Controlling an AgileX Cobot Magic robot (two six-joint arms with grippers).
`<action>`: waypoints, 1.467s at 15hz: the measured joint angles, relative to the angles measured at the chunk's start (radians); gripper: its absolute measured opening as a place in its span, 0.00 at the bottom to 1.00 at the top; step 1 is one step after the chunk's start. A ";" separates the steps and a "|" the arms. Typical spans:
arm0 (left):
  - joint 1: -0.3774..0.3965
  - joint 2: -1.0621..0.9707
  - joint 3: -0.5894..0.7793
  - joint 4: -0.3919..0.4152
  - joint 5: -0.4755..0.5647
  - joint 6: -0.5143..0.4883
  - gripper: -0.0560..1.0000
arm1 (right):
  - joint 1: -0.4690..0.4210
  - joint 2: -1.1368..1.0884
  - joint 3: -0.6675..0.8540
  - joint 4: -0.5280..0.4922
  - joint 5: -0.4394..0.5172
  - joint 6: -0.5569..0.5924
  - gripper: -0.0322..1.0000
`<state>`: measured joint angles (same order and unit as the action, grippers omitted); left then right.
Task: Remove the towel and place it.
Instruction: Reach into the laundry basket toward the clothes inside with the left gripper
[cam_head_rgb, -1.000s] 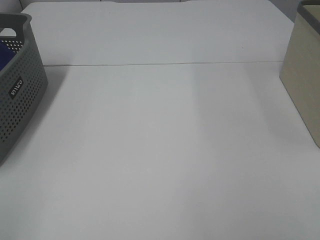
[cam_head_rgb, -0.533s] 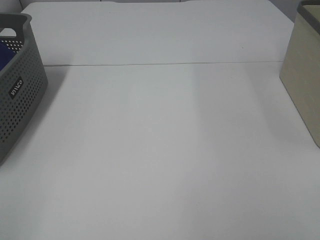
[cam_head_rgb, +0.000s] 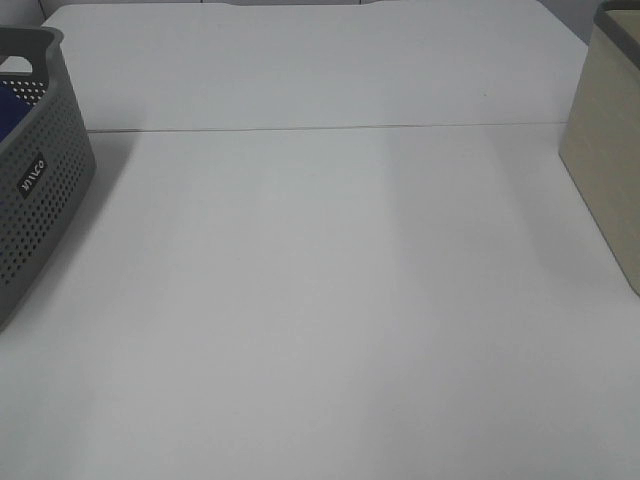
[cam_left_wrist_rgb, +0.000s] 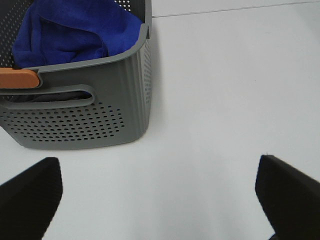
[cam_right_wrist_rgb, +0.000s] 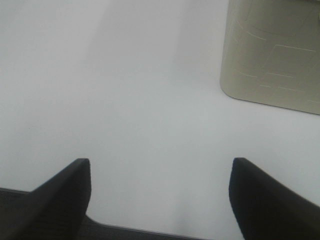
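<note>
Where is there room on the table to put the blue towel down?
The whole middle of the white table is bare, from the grey perforated basket on the left to the beige bin on the right. The far strip beyond the seam is bare too. Only the basket is crowded: the towel lies bunched inside.

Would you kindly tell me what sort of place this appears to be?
Probably a robot test bench staged as a laundry chore: a plain white tabletop, a grey perforated plastic basket holding a crumpled royal-blue plush towel, and a beige rectangular bin opposite it.
</note>
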<state>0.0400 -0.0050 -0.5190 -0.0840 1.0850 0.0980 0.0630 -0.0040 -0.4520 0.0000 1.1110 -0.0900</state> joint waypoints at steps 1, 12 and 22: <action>0.000 0.000 0.000 0.000 0.000 0.000 0.98 | 0.000 0.000 0.000 0.000 0.000 0.000 0.76; 0.000 0.000 0.000 0.004 0.000 -0.058 0.98 | 0.000 0.000 0.000 0.000 0.000 0.000 0.76; 0.000 0.000 0.000 0.012 0.000 -0.056 0.98 | 0.000 0.000 0.000 0.000 0.000 0.000 0.76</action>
<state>0.0400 -0.0050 -0.5190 -0.0720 1.0850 0.0420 0.0630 -0.0040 -0.4520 0.0000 1.1110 -0.0900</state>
